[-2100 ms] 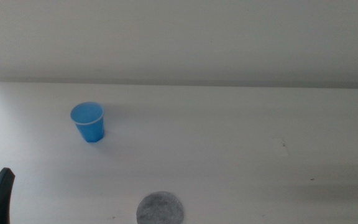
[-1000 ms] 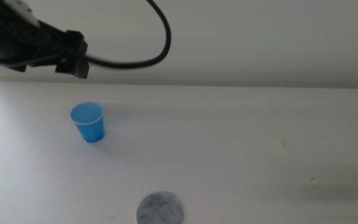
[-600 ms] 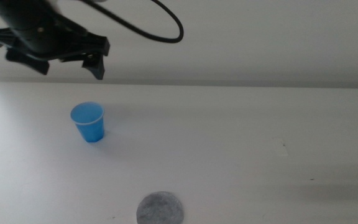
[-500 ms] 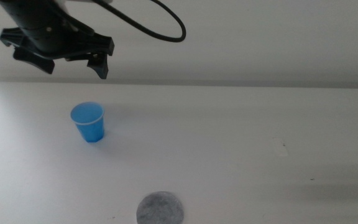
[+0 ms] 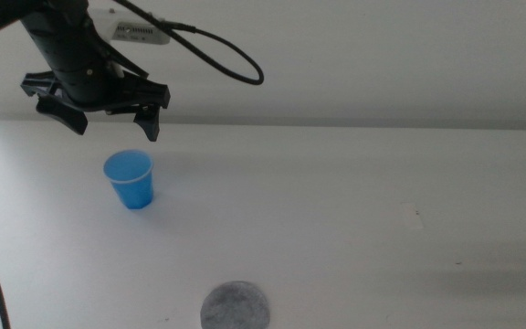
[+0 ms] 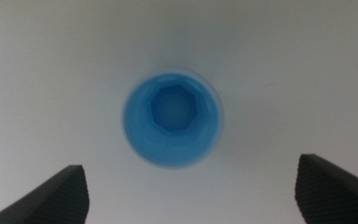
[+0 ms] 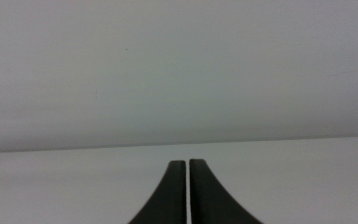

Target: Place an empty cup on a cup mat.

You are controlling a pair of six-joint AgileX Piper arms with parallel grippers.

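The small bright blue cup (image 5: 130, 179) stands upright on the white table at the left. The left wrist view looks straight down into it (image 6: 173, 120) and it is empty. My left gripper (image 5: 115, 126) hangs above the cup with its jaws spread wide, one on each side; its midpoint in its own view (image 6: 188, 190) lies on the cup. The grey speckled cup mat (image 5: 235, 306) lies flat at the table's front edge, right of the cup. My right gripper (image 7: 187, 167) is shut and empty, out of the middle view.
The white table (image 5: 354, 210) runs back to a pale wall. A small dark mark (image 5: 417, 214) sits on the table at the right. The left arm's black cable (image 5: 226, 55) loops above the table.
The left arm has come up from the bottom left, swung over the cup and come lower toward it, jaws open. The cup and the mat have not moved.
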